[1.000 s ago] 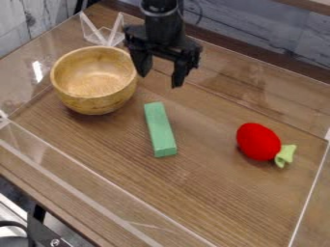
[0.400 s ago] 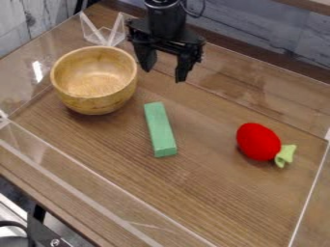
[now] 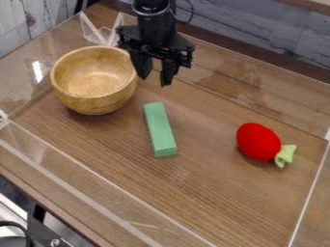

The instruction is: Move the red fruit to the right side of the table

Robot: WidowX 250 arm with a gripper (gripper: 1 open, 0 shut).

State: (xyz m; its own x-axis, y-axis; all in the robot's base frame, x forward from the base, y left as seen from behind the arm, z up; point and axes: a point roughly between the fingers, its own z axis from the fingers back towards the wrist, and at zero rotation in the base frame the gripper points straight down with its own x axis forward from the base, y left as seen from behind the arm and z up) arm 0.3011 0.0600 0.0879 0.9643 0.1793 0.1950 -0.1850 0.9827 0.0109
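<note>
The red fruit, a small toy strawberry with a pale green stem, lies on the table at the right, near the clear wall. My gripper hangs at the back centre, pointing down, far to the left of the fruit and just right of the wooden bowl. Its fingers stand apart with nothing between them, so it is open.
A wooden bowl sits at the back left. A long green block lies in the middle, between the gripper and the front. Low clear acrylic walls edge the tabletop.
The gripper's fingers have drawn slightly closer together. The hand has stayed in about the same place, and the fruit, block and bowl have not moved.
</note>
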